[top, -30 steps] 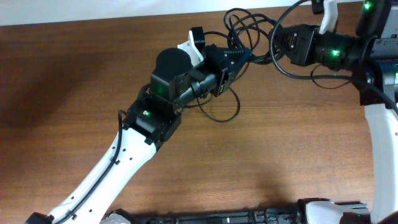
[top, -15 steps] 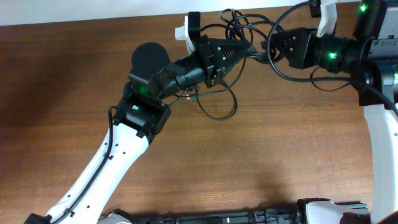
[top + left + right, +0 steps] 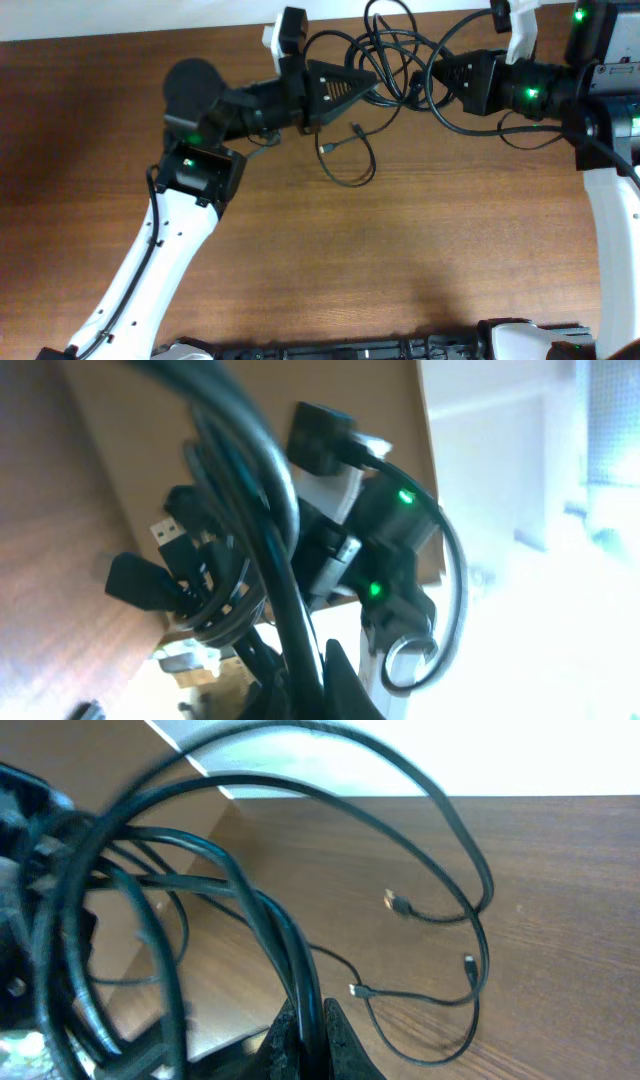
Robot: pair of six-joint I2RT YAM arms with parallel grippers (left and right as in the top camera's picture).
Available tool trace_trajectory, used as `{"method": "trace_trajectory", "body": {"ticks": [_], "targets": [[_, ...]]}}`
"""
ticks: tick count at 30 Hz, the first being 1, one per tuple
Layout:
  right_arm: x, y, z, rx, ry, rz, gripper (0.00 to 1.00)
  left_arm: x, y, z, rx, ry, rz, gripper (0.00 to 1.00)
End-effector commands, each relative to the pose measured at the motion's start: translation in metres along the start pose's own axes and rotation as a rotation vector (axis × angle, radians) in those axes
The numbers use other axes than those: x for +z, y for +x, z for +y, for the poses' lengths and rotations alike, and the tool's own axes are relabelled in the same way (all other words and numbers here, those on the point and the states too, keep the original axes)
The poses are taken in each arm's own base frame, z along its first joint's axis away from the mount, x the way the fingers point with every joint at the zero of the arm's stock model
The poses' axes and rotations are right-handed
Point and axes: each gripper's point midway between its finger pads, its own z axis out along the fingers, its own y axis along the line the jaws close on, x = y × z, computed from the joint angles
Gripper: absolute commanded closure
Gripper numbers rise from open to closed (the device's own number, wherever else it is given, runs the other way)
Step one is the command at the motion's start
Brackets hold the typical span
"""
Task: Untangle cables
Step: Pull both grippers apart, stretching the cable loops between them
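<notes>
The cables (image 3: 398, 55) are a knotted black bundle near the table's far edge, strung between my two grippers. My left gripper (image 3: 374, 78) points right and is shut on a strand at the bundle's left side. From the right, my right gripper (image 3: 432, 72) is shut on another strand. A loose loop (image 3: 352, 165) trails toward me, ending in a small plug (image 3: 325, 148). In the left wrist view the cables (image 3: 268, 510) run thick between the left gripper's (image 3: 315, 685) jaws. In the right wrist view the right gripper (image 3: 312, 1025) pinches the cables (image 3: 285, 935); thin ends with plugs (image 3: 396, 902) hang above the wood.
The wooden table (image 3: 420, 250) ends at a white strip (image 3: 150, 15) just behind the bundle. The left arm (image 3: 180, 215) crosses the left half diagonally. The right arm (image 3: 610, 200) stands along the right edge. A dark base (image 3: 400, 350) lines the near edge.
My left arm has swung left and toward the far edge, its gripper turning to point right and drawing its strand with it. The loose loop shifted slightly. The right gripper held still.
</notes>
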Motion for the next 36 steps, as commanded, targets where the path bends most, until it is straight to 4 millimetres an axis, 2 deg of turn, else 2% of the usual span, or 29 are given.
{"method": "trace_trajectory", "body": {"ticks": [1,7,10,13,16,17,21,28,36], "targets": [[-0.004,-0.004,-0.011,-0.012,0.067,-0.018,0.96,-0.021,0.014,-0.034,0.221,0.066,0.102,1.0],[-0.004,-0.004,-0.01,-0.012,0.062,-0.018,0.96,-0.034,0.013,-0.035,0.4,0.066,0.124,1.0],[-0.004,-0.004,-0.009,-0.012,0.057,-0.017,0.94,-0.034,0.015,-0.034,0.522,0.074,0.14,0.91],[-0.004,-0.004,-0.009,-0.012,0.057,-0.017,0.91,-0.035,0.022,-0.032,0.664,0.09,0.172,0.91],[-0.003,-0.003,-0.004,-0.013,0.031,-0.014,0.78,-0.036,0.023,-0.032,0.706,0.096,0.181,0.95],[-0.003,-0.003,-0.002,-0.013,0.014,-0.012,0.65,-0.035,0.023,-0.032,0.706,0.096,0.181,0.97],[-0.004,-0.001,0.009,-0.028,-0.045,-0.005,0.43,-0.036,0.023,-0.032,0.706,0.095,0.181,1.0],[-0.004,-0.001,0.012,-0.028,-0.068,-0.001,0.34,-0.035,0.021,-0.033,0.705,0.093,0.166,1.0],[-0.01,0.005,0.049,-0.108,-0.285,0.015,0.28,-0.034,0.014,-0.034,0.727,0.088,0.127,1.0]]}}
